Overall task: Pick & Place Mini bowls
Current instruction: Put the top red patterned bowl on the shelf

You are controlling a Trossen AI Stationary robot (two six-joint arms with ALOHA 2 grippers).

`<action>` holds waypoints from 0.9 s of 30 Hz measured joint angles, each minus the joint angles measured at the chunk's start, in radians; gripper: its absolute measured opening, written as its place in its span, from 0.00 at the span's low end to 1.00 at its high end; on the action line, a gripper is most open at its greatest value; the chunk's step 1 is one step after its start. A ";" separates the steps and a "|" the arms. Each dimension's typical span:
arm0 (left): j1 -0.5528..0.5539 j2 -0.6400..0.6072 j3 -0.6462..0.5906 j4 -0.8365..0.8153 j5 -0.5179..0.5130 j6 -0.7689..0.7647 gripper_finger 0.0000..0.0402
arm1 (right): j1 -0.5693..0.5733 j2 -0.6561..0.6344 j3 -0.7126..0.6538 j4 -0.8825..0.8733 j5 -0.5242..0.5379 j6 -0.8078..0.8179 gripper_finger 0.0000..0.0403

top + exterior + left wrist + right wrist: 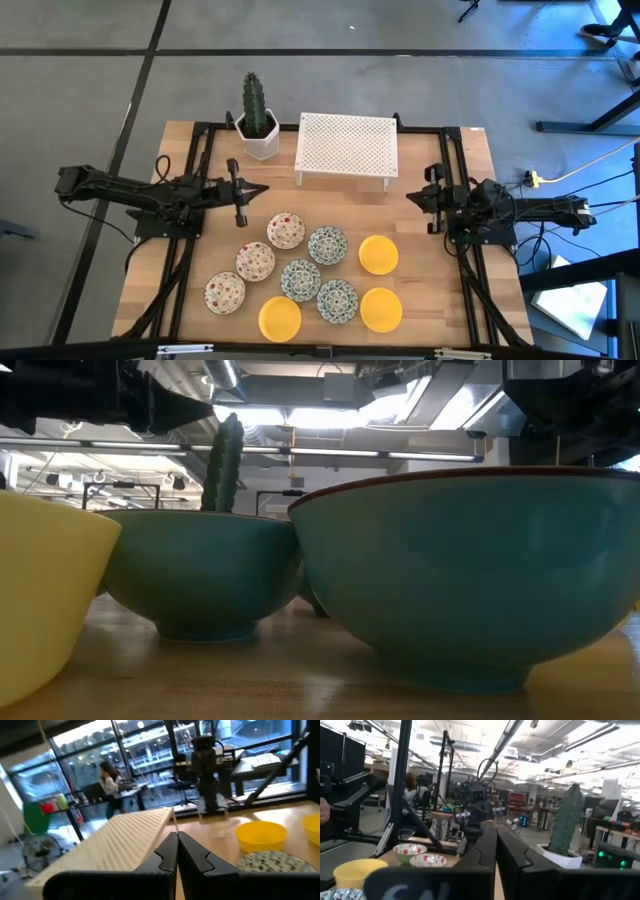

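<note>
Several mini bowls rest on their bases on the wooden table's near half. Three are white with red specks (pixel 255 261), three are blue-green patterned (pixel 327 245), and three are plain yellow (pixel 378 254). In the low view a yellow bowl (pixel 40 600) and two teal-sided bowls (pixel 470 570) fill the foreground. My left gripper (pixel 263 189) hovers shut at the table's left, pointing level toward the right, above and left of the bowls. It also shows shut in its wrist view (pixel 176 851). My right gripper (pixel 410 199) hovers shut at the right side and holds nothing (pixel 496 845).
A cactus in a white pot (pixel 258 125) stands at the far left. A white perforated rack (pixel 347 148) stands at the far middle, between the two arms. Bare wood lies between the rack and the bowls. A person (pixel 107 782) sits in the room beyond the table.
</note>
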State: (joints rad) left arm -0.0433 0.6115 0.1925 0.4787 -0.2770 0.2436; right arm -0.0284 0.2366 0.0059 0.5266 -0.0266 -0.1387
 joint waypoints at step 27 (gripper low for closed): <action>0.002 0.083 0.237 -0.380 -0.262 -0.068 0.01 | 0.000 0.038 0.000 0.063 0.035 -0.031 0.03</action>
State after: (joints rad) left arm -0.0415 0.6941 0.4297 0.0985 -0.5388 0.1755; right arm -0.0284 0.2749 0.0059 0.5896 0.0084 -0.1697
